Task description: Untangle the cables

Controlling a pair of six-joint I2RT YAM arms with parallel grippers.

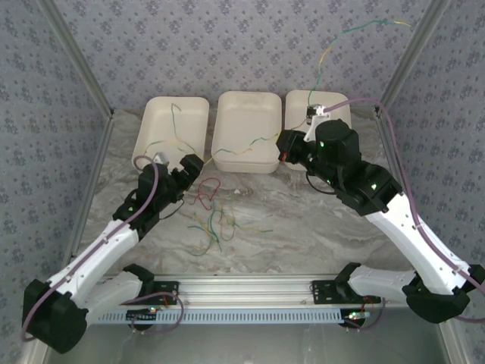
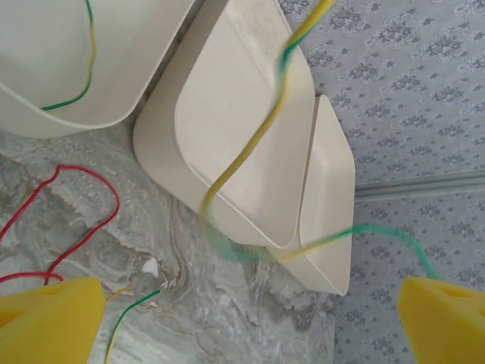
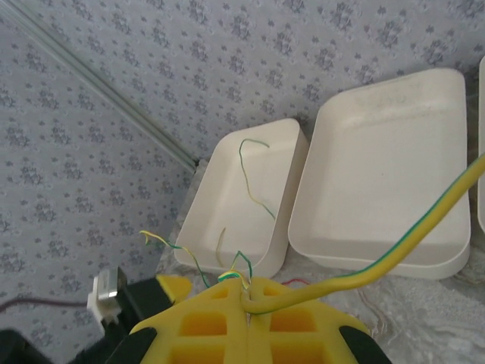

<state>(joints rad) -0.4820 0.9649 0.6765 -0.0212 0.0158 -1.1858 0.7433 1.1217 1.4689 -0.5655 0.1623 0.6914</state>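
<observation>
- I see three white trays (image 1: 242,114) lined up at the back.
- A green-yellow cable (image 1: 258,142) crosses the middle tray to my right gripper (image 1: 286,148).
- Loose cables (image 1: 212,216) lie near my left gripper (image 1: 189,168).

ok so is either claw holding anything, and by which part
The right claw is shut on the thin yellow-and-green wire, pinched partway along its length, not at an end. The left claw is open, holding nothing.

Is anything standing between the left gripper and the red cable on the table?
Nothing solid does. The green-yellow cable, held by the right gripper, hangs in the air across the space before the left gripper. The red cable lies uncovered on the table.
</observation>
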